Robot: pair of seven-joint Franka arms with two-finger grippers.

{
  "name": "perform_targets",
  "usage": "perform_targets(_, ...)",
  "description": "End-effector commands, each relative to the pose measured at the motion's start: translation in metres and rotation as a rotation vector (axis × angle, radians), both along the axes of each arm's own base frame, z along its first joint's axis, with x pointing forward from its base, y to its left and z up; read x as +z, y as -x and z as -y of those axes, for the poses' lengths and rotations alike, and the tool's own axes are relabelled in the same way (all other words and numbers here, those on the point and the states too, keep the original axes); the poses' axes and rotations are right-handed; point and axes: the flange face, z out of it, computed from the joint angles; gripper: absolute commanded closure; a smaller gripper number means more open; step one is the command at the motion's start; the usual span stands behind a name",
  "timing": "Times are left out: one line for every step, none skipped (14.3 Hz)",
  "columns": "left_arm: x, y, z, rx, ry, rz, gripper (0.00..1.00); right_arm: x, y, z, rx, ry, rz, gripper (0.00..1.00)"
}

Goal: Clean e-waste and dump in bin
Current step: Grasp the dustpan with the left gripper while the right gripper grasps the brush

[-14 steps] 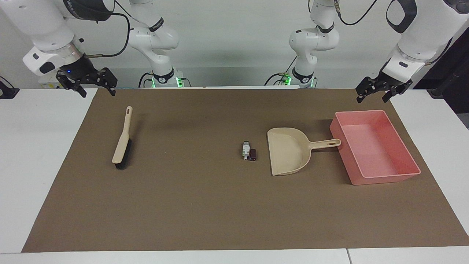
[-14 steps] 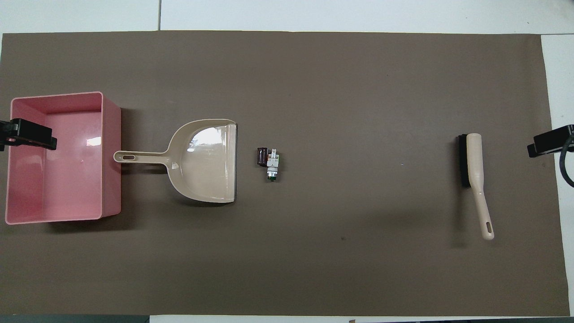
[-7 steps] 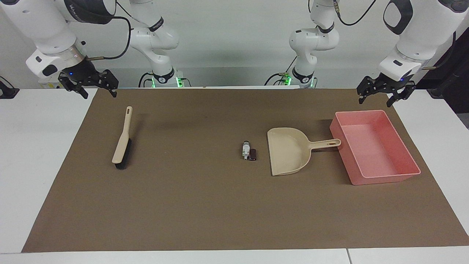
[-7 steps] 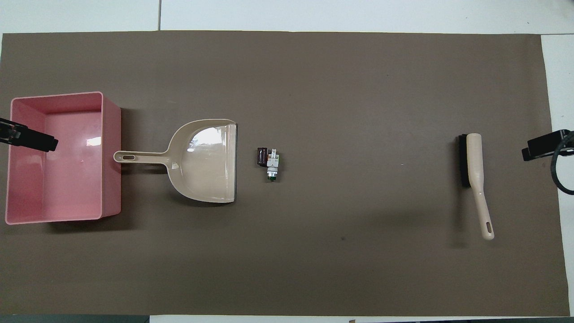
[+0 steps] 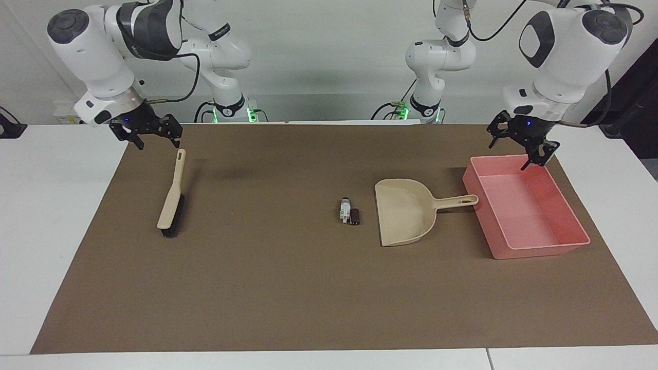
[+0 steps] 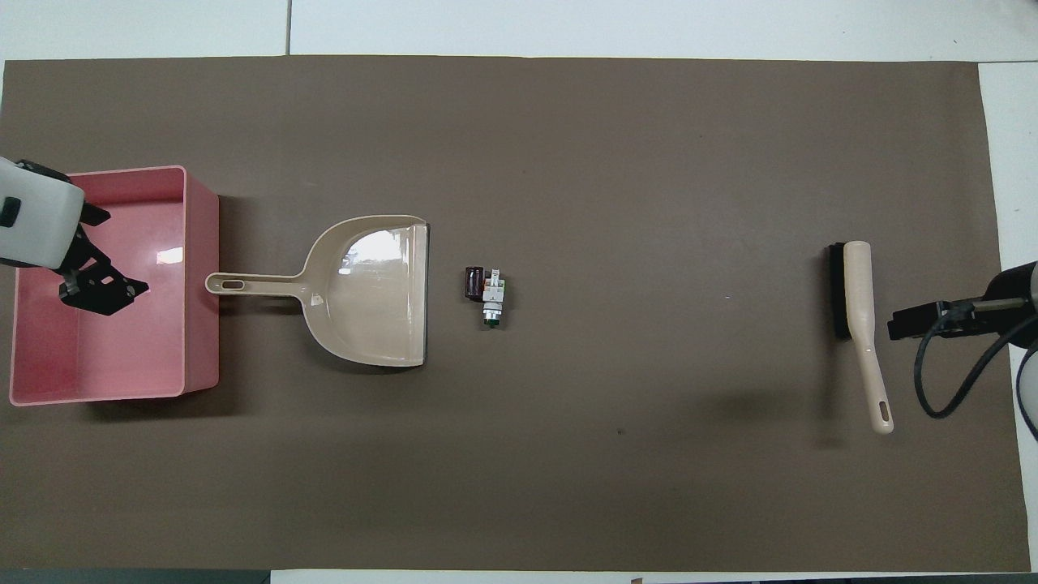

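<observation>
Brown matting (image 5: 288, 288) is spread over the white table (image 5: 46, 216), and everything is laid on it. Taken across the facing view from its first side, the right gripper (image 5: 150, 134) is seen raised in the air over the mat's edge at the right arm's end, just above the tip of the brush's handle; its jaws are spread and nothing is gripped. A beige hand brush (image 5: 171, 198) with dark bristles is laid flat beneath it. Near the middle of the mat the e-waste (image 5: 349, 211) is found: a whitish-grey piece with green marks and a dark block, touching each other. Just beside them, toward the left arm's end, the mouth of a beige dustpan (image 5: 406, 211) is turned to them, and its handle tip is set against the wall of the pink bin (image 5: 534, 245). Over the bin's robot-side edge the left gripper (image 5: 519, 149) is held aloft, fingers parted, nothing grasped.
</observation>
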Motion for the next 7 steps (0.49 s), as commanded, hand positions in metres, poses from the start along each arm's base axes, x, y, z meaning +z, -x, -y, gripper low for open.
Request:
perform_targets(-0.038, 0.011, 0.032, -0.217, 0.009, -0.006, 0.02, -0.033, 0.019, 0.003, 0.006, -0.006, -0.032, 0.01)
perform_targets(-0.056, 0.011, 0.040, -0.232, 0.010, 0.006, 0.02, -0.044, 0.021, 0.006, 0.001, -0.006, -0.020, 0.01)
perform_targets(-0.073, 0.015, 0.054, -0.254, 0.012, 0.014, 0.02, -0.056, 0.024, 0.011, -0.002, -0.006, -0.018, 0.01)
perform_targets(-0.091, 0.018, 0.059, -0.264, 0.013, 0.014, 0.02, -0.064, 0.026, 0.017, -0.013, -0.007, -0.016, 0.01)
perform_targets(-0.103, 0.019, 0.061, -0.268, 0.014, 0.026, 0.02, -0.071, 0.026, 0.024, -0.028, -0.006, -0.016, 0.03)
perform_targets(-0.119, 0.017, 0.065, -0.276, 0.014, 0.021, 0.02, -0.081, 0.027, 0.026, -0.027, -0.007, -0.023, 0.04)
perform_targets(-0.130, 0.016, 0.074, -0.285, 0.014, 0.024, 0.02, -0.089, 0.029, 0.026, -0.028, -0.008, -0.024, 0.05)
